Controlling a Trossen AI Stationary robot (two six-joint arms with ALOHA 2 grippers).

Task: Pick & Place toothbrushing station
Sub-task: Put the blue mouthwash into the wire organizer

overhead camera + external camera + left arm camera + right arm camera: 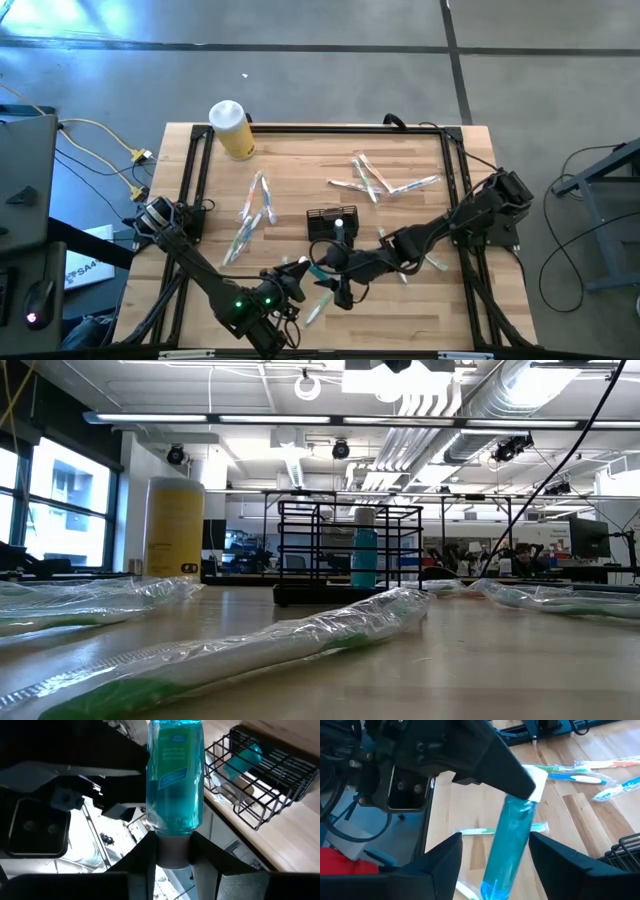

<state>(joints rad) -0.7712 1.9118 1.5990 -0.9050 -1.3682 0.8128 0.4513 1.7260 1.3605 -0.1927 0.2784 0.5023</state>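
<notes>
High view placed both grippers low in the frame, just below centre: the left gripper (300,275) and the right gripper (335,268) met around a blue bottle (322,270), but too small there to read the hold. Left wrist view made it plain: the left fingers (205,860) were clamped on the white cap of the blue mouthwash bottle (175,780). Right wrist view showed the same bottle (507,850) standing in the gap between the right fingers (445,857), which stood spread wide on either side without pressing it.

The black mesh caddy (333,222) sat at the centre of the wooden table (300,170) in the high view, just above the grippers. Low view alone showed its wire walls upright at mid-frame (350,550), with a second teal bottle (364,555) standing inside; the left wrist view showed that bottle (243,757) within the grid (260,775) too.

A yellow cylinder with a white lid (232,128) stood at the table's upper left. Wrapped toothbrushes (385,182) lay scattered at upper right and at left (252,215).
</notes>
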